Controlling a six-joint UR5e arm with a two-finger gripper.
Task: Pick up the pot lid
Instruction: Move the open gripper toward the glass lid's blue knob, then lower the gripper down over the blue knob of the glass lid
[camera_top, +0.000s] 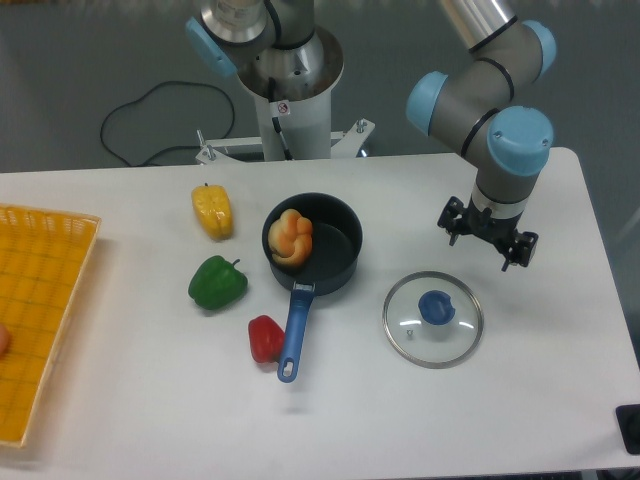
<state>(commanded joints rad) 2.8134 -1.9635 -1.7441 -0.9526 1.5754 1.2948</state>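
A pale table (150, 400) spans the view; a yellow crate (62, 285) stands at its left edge, cut off by the frame; the gripper (486, 242) is over the right side, its jaws spread well apart with nothing between them; the black pan (340, 262) sits near the middle, its blue handle (296, 335) pointing toward the camera; the clear pot lid (408, 325) lies on the table between pan and gripper, its blue knob (436, 308) upward; left of the pan are a green pepper (217, 284) and a yellow item (212, 211); an orange-brown item (291, 240) lies inside the pan; a small red item (265, 340) lies just beside the handle.
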